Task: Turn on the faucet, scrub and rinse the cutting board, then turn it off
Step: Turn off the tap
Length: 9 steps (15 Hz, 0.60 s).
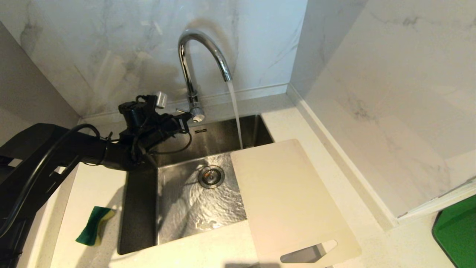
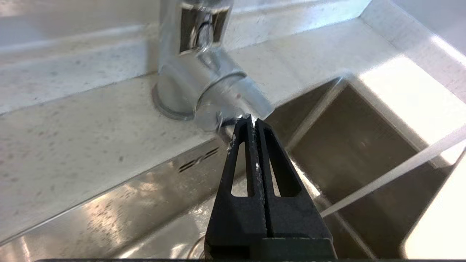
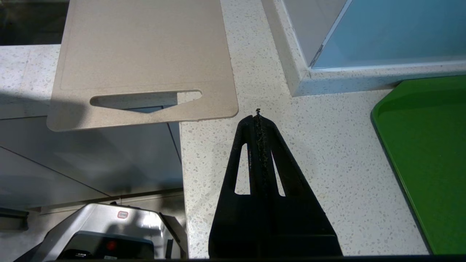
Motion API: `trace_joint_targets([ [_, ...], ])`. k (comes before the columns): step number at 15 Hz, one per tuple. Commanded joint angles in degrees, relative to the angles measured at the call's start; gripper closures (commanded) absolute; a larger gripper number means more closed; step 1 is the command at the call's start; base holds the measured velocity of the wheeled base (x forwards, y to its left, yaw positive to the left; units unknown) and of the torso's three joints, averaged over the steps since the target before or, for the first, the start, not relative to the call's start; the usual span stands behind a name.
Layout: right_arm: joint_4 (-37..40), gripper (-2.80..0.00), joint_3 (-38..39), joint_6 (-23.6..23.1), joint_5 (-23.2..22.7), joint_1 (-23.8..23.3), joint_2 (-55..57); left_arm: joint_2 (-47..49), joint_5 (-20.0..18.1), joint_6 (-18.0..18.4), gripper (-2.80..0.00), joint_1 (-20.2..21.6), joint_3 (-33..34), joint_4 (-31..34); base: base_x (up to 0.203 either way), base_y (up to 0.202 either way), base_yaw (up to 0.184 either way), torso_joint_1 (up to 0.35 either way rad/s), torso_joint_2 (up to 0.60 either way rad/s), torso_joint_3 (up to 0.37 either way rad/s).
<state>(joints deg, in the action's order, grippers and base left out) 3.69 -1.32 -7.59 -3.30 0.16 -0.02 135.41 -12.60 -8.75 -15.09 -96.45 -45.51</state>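
Observation:
The chrome faucet (image 1: 193,63) stands behind the sink (image 1: 141,208) with water streaming from its spout. My left gripper (image 1: 186,124) is shut, its tips against the small lever at the faucet base (image 2: 214,94); in the left wrist view the left gripper (image 2: 251,120) holds nothing. The cream cutting board (image 1: 286,201) lies across the sink's right side and the counter, slot handle toward me. In the right wrist view my right gripper (image 3: 257,115) hangs shut and empty over the counter near the cutting board (image 3: 145,54).
A green-and-yellow sponge (image 1: 95,225) lies on the counter left of the sink. The drain (image 1: 211,176) sits mid-basin with water swirling round it. A green tray (image 1: 457,230) is at the right, marble walls behind and to the right.

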Motion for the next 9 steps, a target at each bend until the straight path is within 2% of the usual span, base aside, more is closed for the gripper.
trace_joint_targets([
  [1,0.00,0.00,0.00,-0.05,-0.04,0.02,0.02,0.64,-0.06,-0.64,0.00,0.81,-1.82,0.45,0.000,0.000,0.000,0.000,0.00,0.000],
  [9,0.09,0.00,0.00,-0.05,-0.04,0.02,0.02,2.49,0.39,-1.44,0.00,1.65,-5.69,2.63,0.000,0.000,0.000,0.000,0.00,0.000],
])
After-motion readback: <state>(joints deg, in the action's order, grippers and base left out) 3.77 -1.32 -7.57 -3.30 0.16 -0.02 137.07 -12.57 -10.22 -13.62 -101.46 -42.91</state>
